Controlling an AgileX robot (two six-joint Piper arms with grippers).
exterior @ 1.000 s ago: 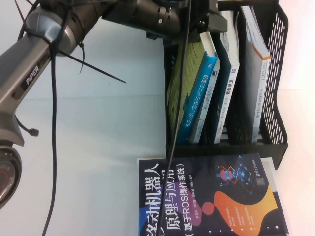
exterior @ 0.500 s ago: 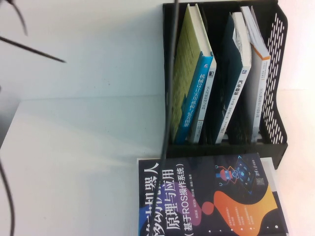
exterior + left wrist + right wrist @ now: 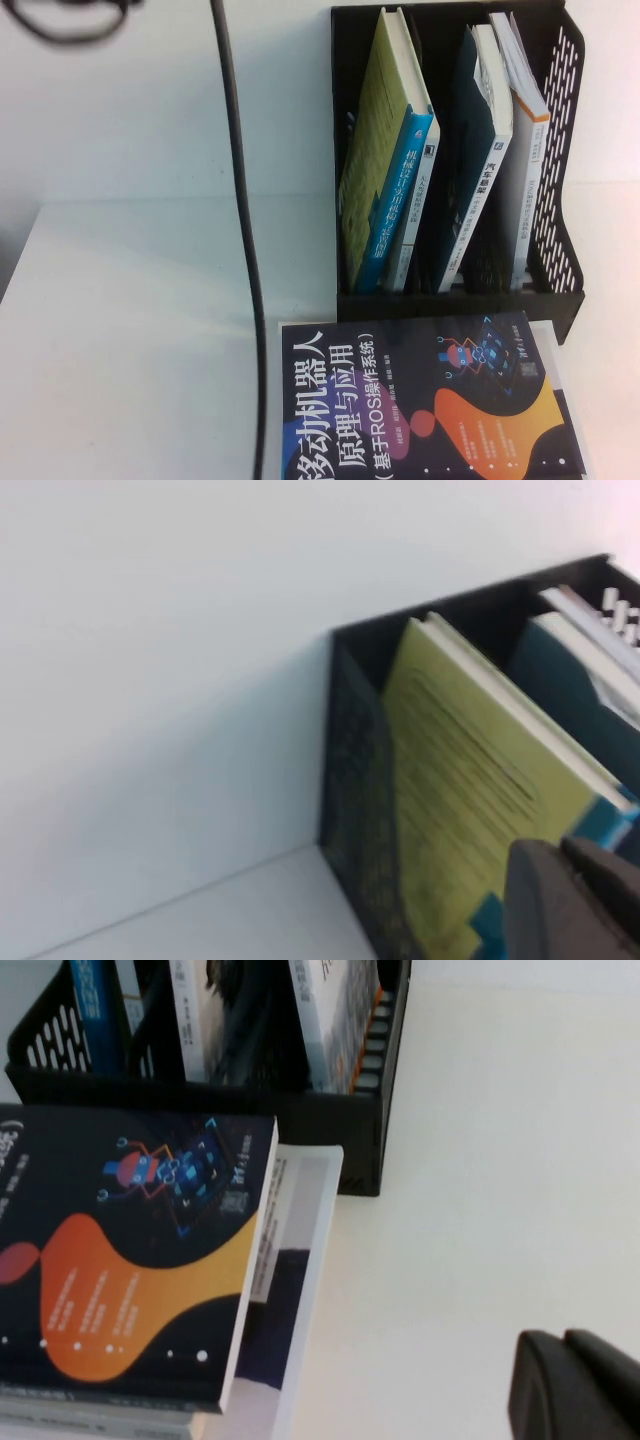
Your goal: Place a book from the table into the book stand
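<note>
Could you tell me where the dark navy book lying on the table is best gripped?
Take the dark navy book by its free long edge on the robot's right, coming in low from that side: it lies flat atop other books, one of which sticks out there. The right tool is nearest.

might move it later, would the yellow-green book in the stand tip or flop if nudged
Probably stiff: the book looks thick. It leans against the book next to it, so a nudge may shift its tilt. Left gripper is shut high up by the book stand; right gripper, shut, hangs over the table.
</note>
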